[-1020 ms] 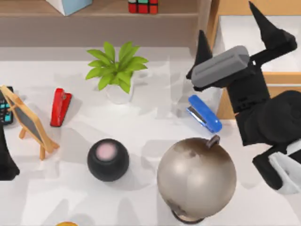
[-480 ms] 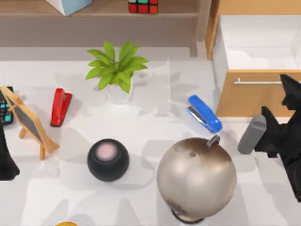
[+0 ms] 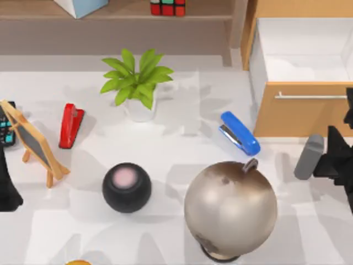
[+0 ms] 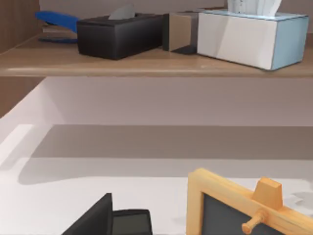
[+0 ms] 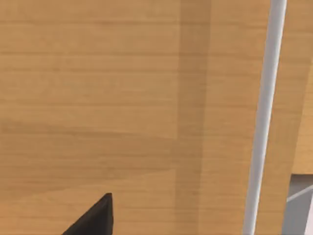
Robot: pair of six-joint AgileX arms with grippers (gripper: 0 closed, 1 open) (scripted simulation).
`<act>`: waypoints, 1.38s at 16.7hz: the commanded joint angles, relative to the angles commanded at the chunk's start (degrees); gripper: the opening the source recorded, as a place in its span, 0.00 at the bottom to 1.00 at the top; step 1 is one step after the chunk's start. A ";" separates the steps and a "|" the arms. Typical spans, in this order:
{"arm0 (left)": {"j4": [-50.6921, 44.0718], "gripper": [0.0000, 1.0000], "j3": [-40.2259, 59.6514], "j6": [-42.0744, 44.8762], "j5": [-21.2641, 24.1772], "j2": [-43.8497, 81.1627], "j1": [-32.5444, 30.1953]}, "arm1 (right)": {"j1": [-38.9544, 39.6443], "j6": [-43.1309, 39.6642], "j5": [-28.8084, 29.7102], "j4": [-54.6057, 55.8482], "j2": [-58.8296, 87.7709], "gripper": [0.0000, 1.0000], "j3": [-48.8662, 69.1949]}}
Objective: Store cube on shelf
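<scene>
Right tool — grip state unclear — faces the drawer front; from above, cube rests on shelf.

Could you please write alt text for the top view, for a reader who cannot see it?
The cube sits on the wooden shelf at the table's back edge. Below it a potted plant, red stapler, blue stapler, black round speaker and large globe stand on the white table. The right claw is at the right edge, before the open drawer.
</scene>
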 joint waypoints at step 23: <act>0.00 1.00 0.00 0.00 0.00 0.00 0.00 | -2.19 -0.02 -2.18 -4.42 0.94 0.32 5.39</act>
